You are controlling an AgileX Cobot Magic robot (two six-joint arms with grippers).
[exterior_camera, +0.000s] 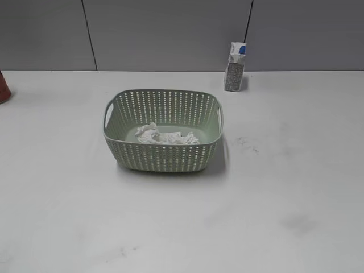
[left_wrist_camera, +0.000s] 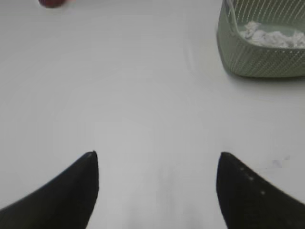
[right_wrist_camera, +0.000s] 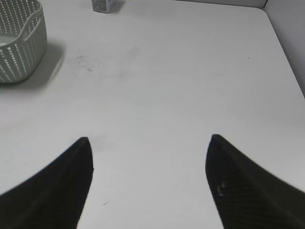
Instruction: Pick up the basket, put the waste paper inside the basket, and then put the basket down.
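- Nearest the lens in each wrist view were my own dark fingertips: my left gripper [left_wrist_camera: 157, 155] had its jaws spread wide apart over bare table [exterior_camera: 296, 227], holding nothing, and my right gripper [right_wrist_camera: 148, 139] hung the same way, apart and empty.
- Well ahead of both claws sat the basket [exterior_camera: 164, 156], flat on the table, touched by neither arm.
- Inside the basket, on its floor, lay the waste paper [exterior_camera: 165, 136], bunched together; I could not count the wads.
- Behind the basket, to its right, stood a white-grey carton [exterior_camera: 235, 67]; far to the basket's left, a red object [exterior_camera: 3, 88] at the frame edge.
- I judged the basket light, fairly stiff yet slightly flexible plastic; its cut-out end handles [exterior_camera: 107, 115] offered the surest hold. The paper looked soft, crushable, nearly weightless.
- Judged from this, the task appeared finished.
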